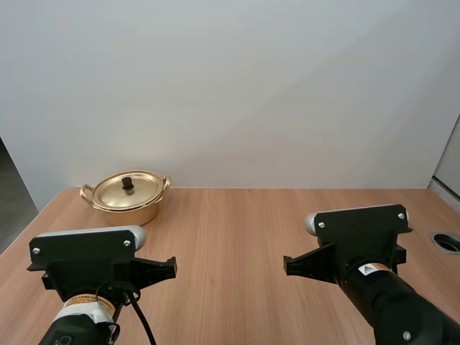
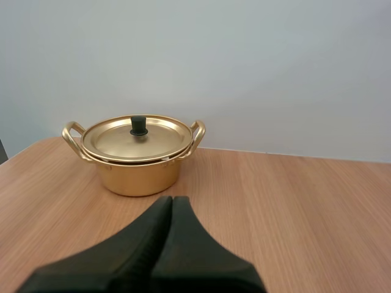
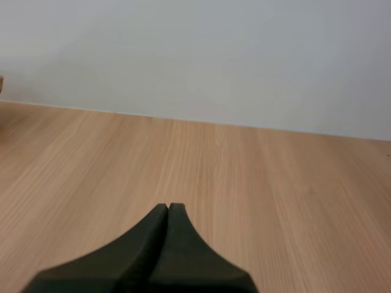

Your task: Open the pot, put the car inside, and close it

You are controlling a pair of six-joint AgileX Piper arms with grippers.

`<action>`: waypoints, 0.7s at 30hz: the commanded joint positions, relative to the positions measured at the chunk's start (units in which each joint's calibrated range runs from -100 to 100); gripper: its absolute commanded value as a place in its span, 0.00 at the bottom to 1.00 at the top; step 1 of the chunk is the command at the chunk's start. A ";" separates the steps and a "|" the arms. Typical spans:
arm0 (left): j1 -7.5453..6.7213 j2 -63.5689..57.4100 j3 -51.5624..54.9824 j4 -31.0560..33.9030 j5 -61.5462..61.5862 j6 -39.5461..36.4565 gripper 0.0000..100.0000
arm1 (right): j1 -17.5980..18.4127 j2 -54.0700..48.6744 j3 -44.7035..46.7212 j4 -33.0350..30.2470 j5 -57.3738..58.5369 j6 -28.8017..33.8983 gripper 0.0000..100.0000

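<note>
- Though the white sticker (image 1: pixel 372 269) on the right arm carries what looks like a triangular warning mark, its writing is too small to read.
- On the left arm a pale yellowish band (image 1: pixel 89 306) bears dark print that is also too small to make out.
- A gold-coloured pot (image 1: pixel 128 198) stands on the wooden tabletop (image 1: pixel 237 237), at its far left, near the pale wall (image 1: pixel 230 86).
- Its lid (image 2: pixel 137 138) sits flat on the rim, so the pot is closed and whatever may be inside is hidden.
- A small black knob (image 2: pixel 138 125) stands upright at the middle of the lid.
- Two looped handles (image 2: pixel 72 138) stick out from the pot's sides, one at each end.
- The left claw (image 2: pixel 171 198) has its fingers pressed together as one dark wedge, gripping nothing; it points at the pot, hangs over bare wood and stays apart from it.
- The right claw (image 3: pixel 168 206) is likewise closed on nothing, over bare wood, well apart from the pot.
- In the high view, a round grey-rimmed opening (image 1: pixel 447 241) is set into the tabletop at its right edge.
</note>
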 commanded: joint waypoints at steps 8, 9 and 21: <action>0.03 0.00 0.00 0.06 0.09 0.02 0.00 | 0.03 -5.56 2.38 3.50 -6.03 0.08 0.00; 0.03 0.00 0.00 0.06 0.09 0.02 0.00 | 0.03 -5.56 2.38 3.50 -4.55 0.08 0.00; 0.03 0.00 0.00 0.06 0.09 0.02 0.00 | 1.30 -7.52 2.38 -25.07 8.03 26.27 0.00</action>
